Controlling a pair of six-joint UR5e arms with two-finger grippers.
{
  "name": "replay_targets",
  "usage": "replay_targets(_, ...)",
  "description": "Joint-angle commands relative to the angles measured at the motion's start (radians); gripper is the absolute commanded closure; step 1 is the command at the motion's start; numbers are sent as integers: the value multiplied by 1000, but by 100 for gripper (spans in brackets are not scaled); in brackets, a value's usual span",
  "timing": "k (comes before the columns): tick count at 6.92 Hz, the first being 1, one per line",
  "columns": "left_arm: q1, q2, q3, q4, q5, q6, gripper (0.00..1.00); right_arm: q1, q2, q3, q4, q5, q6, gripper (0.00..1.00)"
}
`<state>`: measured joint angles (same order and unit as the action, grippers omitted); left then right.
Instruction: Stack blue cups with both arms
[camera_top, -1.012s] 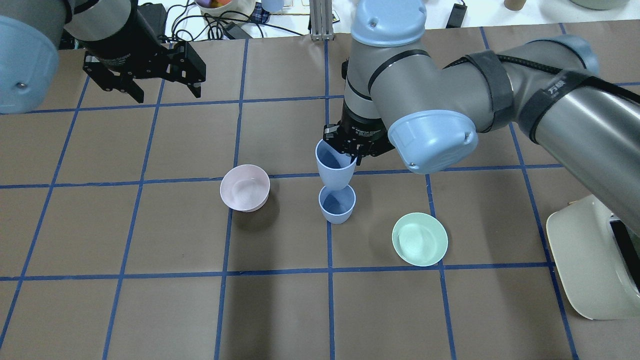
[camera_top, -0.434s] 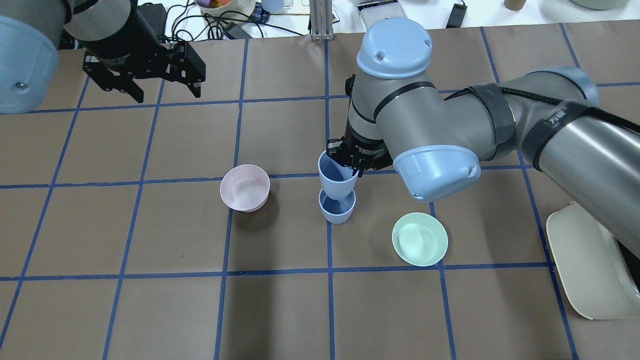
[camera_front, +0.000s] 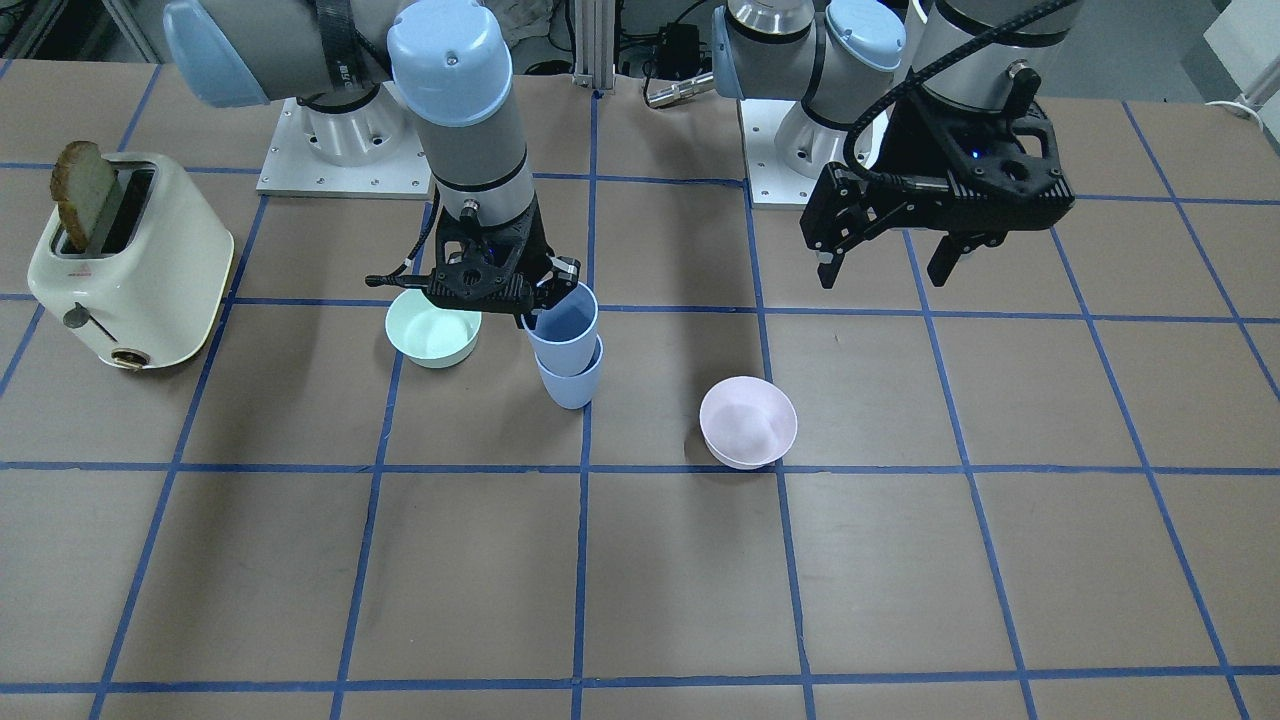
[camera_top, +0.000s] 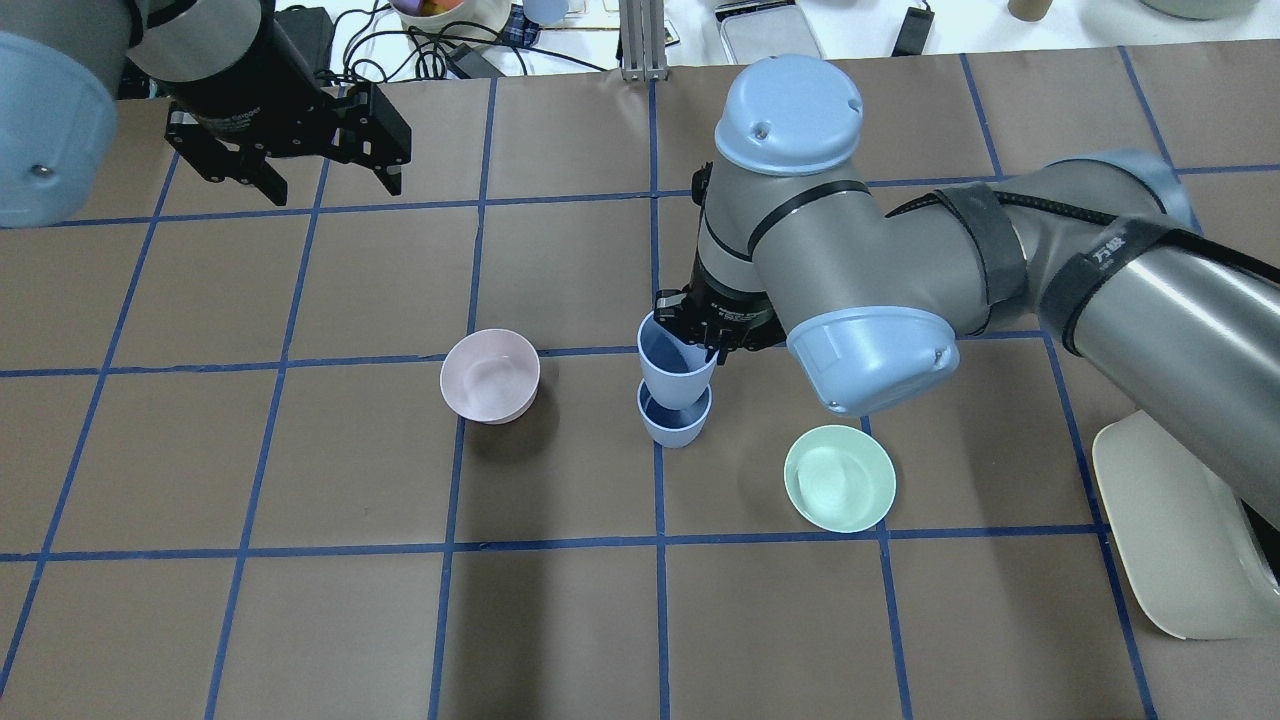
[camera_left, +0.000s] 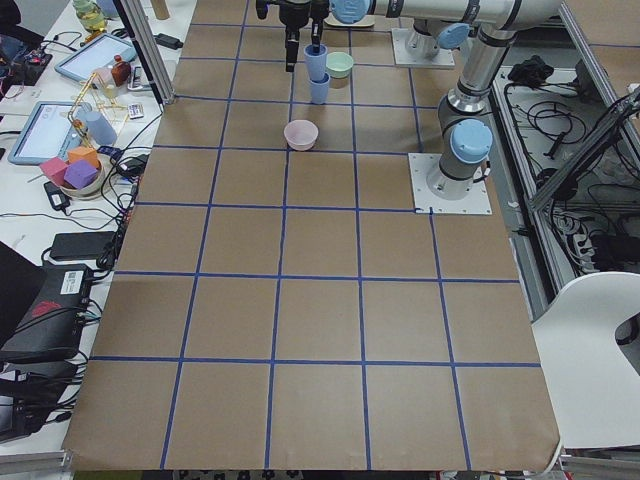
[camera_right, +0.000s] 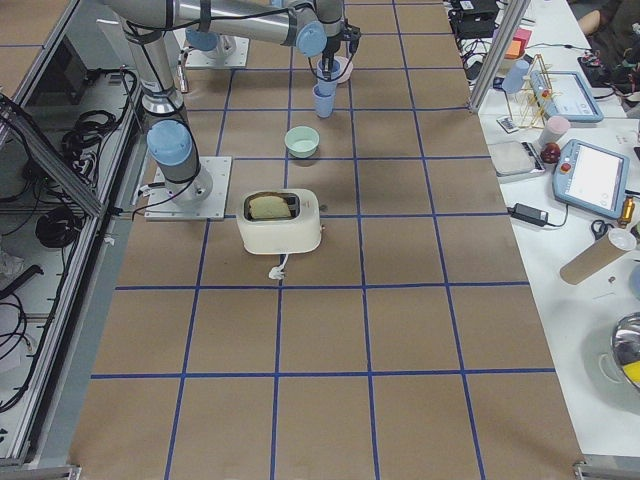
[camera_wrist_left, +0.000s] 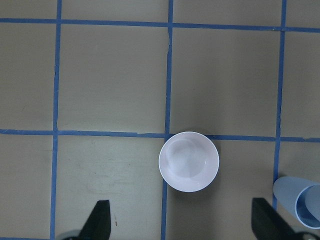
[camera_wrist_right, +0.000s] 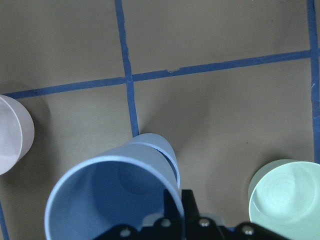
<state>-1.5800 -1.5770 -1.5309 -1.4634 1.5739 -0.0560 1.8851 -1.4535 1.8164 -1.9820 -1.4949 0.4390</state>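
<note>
Two blue cups stand near the table's middle. My right gripper (camera_top: 703, 338) is shut on the rim of the upper blue cup (camera_top: 674, 365), one finger inside and one outside. The cup's bottom sits partly inside the lower blue cup (camera_top: 675, 424), which stands on the table. The front-facing view shows the upper cup (camera_front: 562, 325) nested in the lower cup (camera_front: 570, 385), tilted a little. The right wrist view shows the held cup (camera_wrist_right: 112, 197) over the lower cup (camera_wrist_right: 161, 146). My left gripper (camera_top: 332, 188) is open and empty, hovering far back left.
A pale pink bowl (camera_top: 490, 375) sits left of the cups. A mint-green bowl (camera_top: 839, 478) sits to their right front. A cream toaster (camera_top: 1180, 520) with toast stands at the right edge. Cables and clutter lie beyond the table's far edge.
My right gripper has lowered the held blue cup, and its bottom has gone into the lower cup. The left arm has not moved.
</note>
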Motion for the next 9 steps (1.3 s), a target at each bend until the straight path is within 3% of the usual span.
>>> replay_targets(1,0,0,0,0,0,-1,0,0,2,21,-5,7,3,87)
replay_targets(2,0,0,0,0,0,1,0,0,10,41,-53,10,23,67)
replay_targets(3,0,0,0,0,2,-1,0,0,12,72,-101,12,64,40)
replay_targets(5,0,0,0,0,3,1,0,-3,2,75,-140,9,72,23)
replay_targets(6,-2,0,0,0,3,-1,0,-18,-2,23,-118,2,63,16)
replay_targets(7,-2,0,0,0,3,1,0,-32,1,-68,0,-7,29,16)
replay_targets(8,-2,0,0,0,3,1,0,-81,2,-192,176,-11,-97,16)
replay_targets(9,-2,0,0,0,3,-1,0,-209,1,-294,344,-25,-279,16)
